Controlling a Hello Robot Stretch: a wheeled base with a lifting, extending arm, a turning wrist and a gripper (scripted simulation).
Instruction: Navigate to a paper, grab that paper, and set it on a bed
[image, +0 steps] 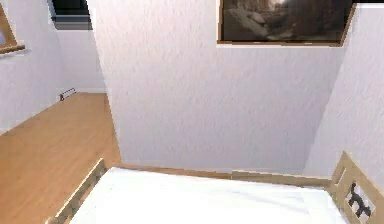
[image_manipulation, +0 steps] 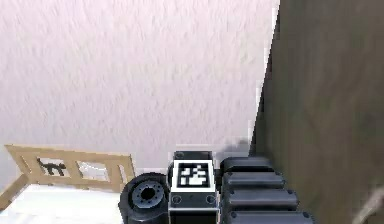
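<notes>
White bed, tan wood-grain floor, dark picture, white wall.

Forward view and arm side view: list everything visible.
bed: one, white mattress in light wood frame, forward view's bottom.
headboard: one, light wood, black animal shape, forward view's lower right.
framed picture: one, dark, on white wall, forward view's top.
window: one, dark, forward view's top left.
floor: light wood, forward view's left.
tall panel: one, dark brown, arm side view's right.
arm: one, dark, white marker square, arm side view's bottom.
gripper: one, dark, beside marker; holding anything: cannot tell.

White walls, wood floor, possibly a window
</notes>
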